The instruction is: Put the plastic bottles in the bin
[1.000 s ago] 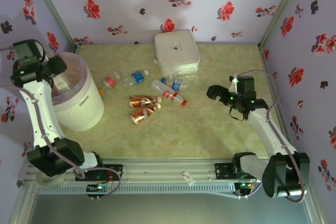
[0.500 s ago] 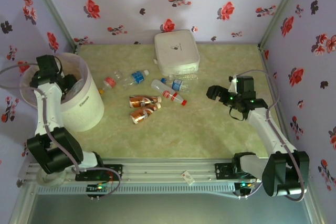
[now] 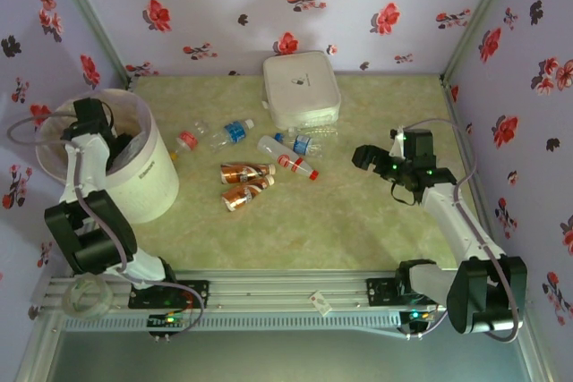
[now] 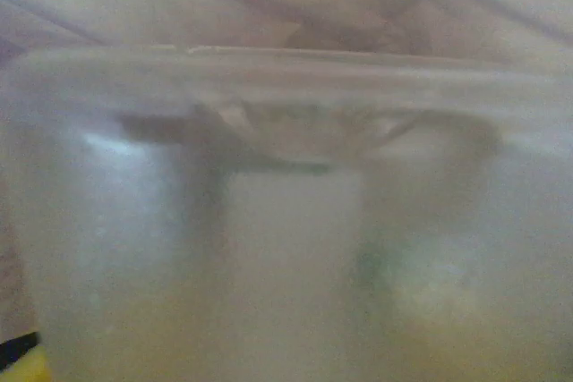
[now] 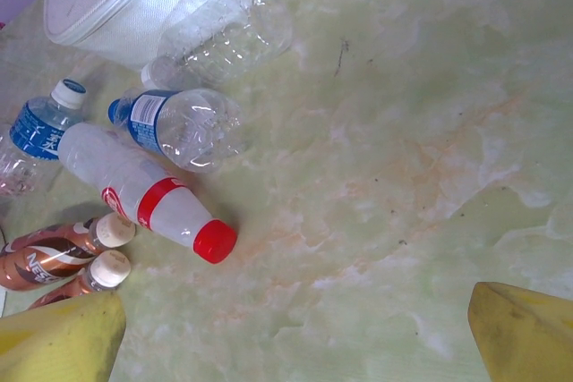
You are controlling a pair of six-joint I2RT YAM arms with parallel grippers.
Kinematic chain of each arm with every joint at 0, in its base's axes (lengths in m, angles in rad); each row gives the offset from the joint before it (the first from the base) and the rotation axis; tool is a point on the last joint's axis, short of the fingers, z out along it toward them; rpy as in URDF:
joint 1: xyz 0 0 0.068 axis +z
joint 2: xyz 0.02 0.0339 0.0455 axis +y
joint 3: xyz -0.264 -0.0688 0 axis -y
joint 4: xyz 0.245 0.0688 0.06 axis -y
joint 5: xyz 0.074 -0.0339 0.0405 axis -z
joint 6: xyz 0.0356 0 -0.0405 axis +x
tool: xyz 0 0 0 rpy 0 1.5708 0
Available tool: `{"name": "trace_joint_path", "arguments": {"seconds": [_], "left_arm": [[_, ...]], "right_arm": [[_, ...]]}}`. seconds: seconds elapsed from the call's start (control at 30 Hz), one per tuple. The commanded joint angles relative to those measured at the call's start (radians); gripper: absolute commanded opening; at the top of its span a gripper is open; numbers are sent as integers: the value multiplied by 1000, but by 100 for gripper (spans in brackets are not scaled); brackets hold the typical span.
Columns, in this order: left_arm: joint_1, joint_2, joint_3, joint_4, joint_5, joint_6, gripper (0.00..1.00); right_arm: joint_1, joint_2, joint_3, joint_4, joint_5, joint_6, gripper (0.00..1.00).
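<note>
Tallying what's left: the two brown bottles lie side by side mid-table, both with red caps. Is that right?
The caps are wrong: the two brown bottles lie side by side mid-table, both with white caps. The right wrist view shows it.

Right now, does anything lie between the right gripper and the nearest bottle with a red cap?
Nothing visible does. Only bare table lies between the open right gripper and the red-capped bottle.
</note>
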Motion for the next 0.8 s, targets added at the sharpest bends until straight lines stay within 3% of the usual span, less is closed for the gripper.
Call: {"name": "trace_joint_path", "arguments": {"seconds": [0.0,0.27,0.53,0.67,0.77], "left_arm": [[-16,57,-26,36,-8,21,0],[-39,116,-27,42,-22,26,0],[-40,51,-27,35,-28,27,64],[-39,-3,7,5,-46,35,85],[-39,-50,58,-32,-47,39,90]], "right_arm": [[-6,7,-24,35,-5,-10,99],[-6,7,-29,41,-7,-8,99],[-6,19,-27,47,-12,0,99],[-6,20,-20,43,-15,0,99],[-6,18,-14,36,-14,-3,99]]}}
